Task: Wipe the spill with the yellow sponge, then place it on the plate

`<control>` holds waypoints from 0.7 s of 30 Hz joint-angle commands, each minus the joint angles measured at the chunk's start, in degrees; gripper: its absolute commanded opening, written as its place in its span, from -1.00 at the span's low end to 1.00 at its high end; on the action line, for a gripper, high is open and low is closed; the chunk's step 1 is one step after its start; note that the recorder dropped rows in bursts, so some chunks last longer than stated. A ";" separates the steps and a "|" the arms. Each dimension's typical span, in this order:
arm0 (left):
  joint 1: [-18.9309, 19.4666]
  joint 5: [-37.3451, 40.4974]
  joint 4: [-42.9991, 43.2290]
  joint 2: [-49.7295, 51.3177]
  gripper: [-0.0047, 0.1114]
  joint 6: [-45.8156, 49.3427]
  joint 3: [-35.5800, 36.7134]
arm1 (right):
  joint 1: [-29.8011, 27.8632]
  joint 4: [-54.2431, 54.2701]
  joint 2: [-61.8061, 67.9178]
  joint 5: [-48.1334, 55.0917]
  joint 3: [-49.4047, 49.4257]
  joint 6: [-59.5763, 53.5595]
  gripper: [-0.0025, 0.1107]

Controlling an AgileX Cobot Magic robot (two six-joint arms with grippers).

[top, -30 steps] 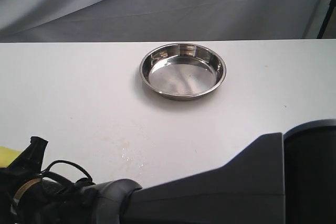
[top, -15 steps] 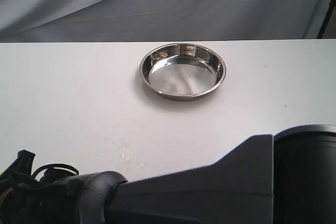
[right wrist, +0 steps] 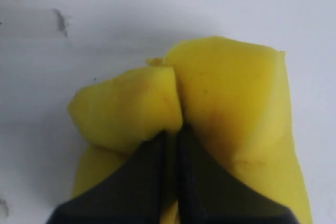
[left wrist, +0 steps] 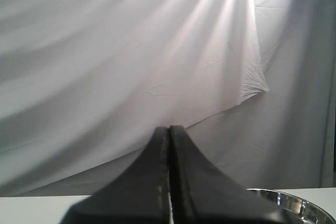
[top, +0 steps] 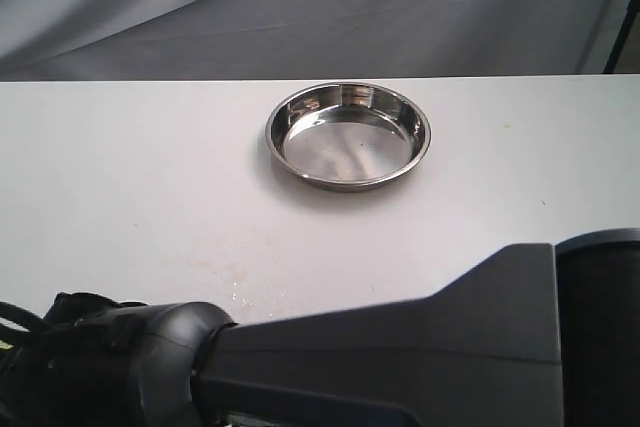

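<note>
The left end effector [left wrist: 169, 129] is idling with its two dark fingers pressed flat together, gripping nothing and pointing at the grey cloth backdrop [left wrist: 131, 51]. The right end effector [right wrist: 175, 132] is clamping the thick, bright yellow foam sponge [right wrist: 220, 93]. Its fingers are nearly meeting and folding the foam into two bulges just above the white bench [top: 120, 177], though whether foam and bench are touching cannot be told. In the exterior view the bulky dark right arm [top: 400, 357] is reaching across to the lower left and hiding the sponge. Just beyond that arm, the amber spill [top: 238, 292] is showing only as a faint yellowish smear with a few wet specks, so the wiping step is probably finishing. Further right, well apart, the round shiny stainless-steel plate [top: 345, 147] is sitting empty. The next move is likely calling for lifting the sponge clear, carrying it across and opening the fingers over the plate.
</note>
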 commanded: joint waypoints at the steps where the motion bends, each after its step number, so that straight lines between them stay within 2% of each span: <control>1: -0.31 -0.38 -0.25 -0.23 -0.92 0.04 -0.07 | -2.57 -0.96 0.96 14.87 0.97 0.06 -0.96; 10: -0.31 -0.38 -0.25 -0.23 -0.92 -0.09 -0.07 | -6.60 -1.38 0.96 29.22 1.09 0.28 -0.96; 16: -0.31 -0.38 -0.25 -0.23 -0.92 -0.09 -0.07 | -8.97 -9.04 0.96 31.26 4.90 4.06 -0.96; 21: -0.31 -0.38 -0.25 -0.23 -0.92 0.01 -0.07 | -13.54 -14.82 0.96 31.39 8.72 9.46 -0.96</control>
